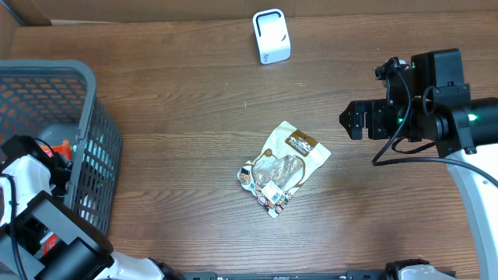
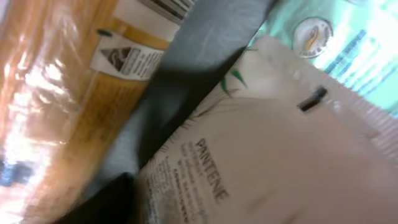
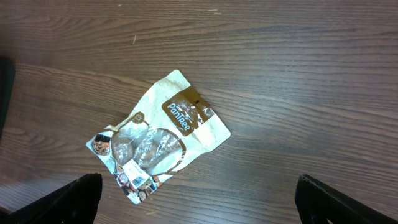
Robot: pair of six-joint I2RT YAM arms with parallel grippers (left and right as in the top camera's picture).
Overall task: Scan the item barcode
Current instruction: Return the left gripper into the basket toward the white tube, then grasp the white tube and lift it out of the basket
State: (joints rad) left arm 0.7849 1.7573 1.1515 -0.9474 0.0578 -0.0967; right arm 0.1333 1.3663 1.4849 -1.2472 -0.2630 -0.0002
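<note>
Pinching cream-and-brown foil snack pouch [image 1: 284,167], right of grey mesh basket [image 1: 105,155]: right gripper [image 1: 350,122] jaws wide apart, best lowered squarely; left gripper jaws indeterminate.

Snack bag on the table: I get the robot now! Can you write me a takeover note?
Right hand: open, empty, hovering right of the snack bag.
Left hand: down in the basket, over a shampoo sachet; open or shut, can't tell.
Snack bag lies flat mid-table; scanner stands at the far edge.
Done: bag not yet picked up.
Left: grab it, show its barcode to the scanner.
</note>
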